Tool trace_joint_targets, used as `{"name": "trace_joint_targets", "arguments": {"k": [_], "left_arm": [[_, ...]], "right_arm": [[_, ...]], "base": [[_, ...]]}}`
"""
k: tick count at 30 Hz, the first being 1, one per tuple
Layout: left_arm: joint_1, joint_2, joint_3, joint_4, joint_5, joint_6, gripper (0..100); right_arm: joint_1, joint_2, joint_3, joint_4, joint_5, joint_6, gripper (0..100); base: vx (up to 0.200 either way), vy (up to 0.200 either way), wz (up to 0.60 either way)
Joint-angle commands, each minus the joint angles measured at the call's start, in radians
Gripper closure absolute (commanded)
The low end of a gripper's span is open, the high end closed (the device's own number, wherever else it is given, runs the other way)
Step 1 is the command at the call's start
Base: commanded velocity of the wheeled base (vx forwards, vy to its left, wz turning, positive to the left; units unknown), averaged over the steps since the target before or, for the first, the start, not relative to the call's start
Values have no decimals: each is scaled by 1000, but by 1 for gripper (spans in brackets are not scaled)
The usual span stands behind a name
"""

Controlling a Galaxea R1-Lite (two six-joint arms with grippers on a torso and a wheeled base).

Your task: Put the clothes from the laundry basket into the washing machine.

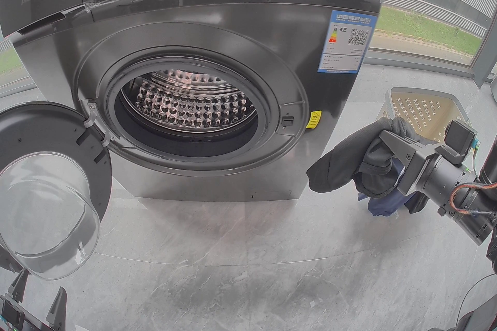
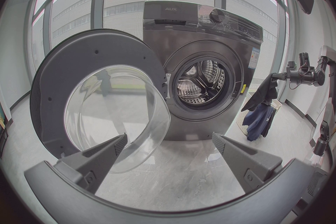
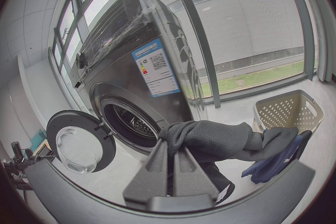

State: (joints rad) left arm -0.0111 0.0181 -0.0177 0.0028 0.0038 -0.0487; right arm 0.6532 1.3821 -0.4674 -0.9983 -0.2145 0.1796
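Grey and blue clothes (image 1: 357,161) hang pinched in the right claw (image 1: 385,136) near the laundry basket (image 1: 424,90); the washing machine (image 1: 207,27) looks empty inside; left claw (image 2: 168,136) spread.

right hand (image 1: 387,136) clenched, left hand (image 2: 168,139) spread

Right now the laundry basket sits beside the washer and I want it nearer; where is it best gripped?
Probably the top rim of the laundry basket at the handle slot, from above: its opening faces up, so the jaws can straddle the thin wall.
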Motion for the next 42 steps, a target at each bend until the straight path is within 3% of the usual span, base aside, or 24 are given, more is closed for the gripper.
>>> {"name": "trace_joint_targets", "arguments": {"k": [1,8,23,42], "left_arm": [[0,-12,16,0,1,0,0],[0,-12,16,0,1,0,0],[-1,-12,16,0,1,0,0],[0,-12,16,0,1,0,0]], "right_arm": [[0,-2,1,0,0,0,100],[0,-2,1,0,0,0,100],[-1,-2,4,0,0,0,100],[-1,0,4,0,0,1,100]], "base": [[0,0,0],[-171,0,0],[0,0,0],[0,189,0]]}}
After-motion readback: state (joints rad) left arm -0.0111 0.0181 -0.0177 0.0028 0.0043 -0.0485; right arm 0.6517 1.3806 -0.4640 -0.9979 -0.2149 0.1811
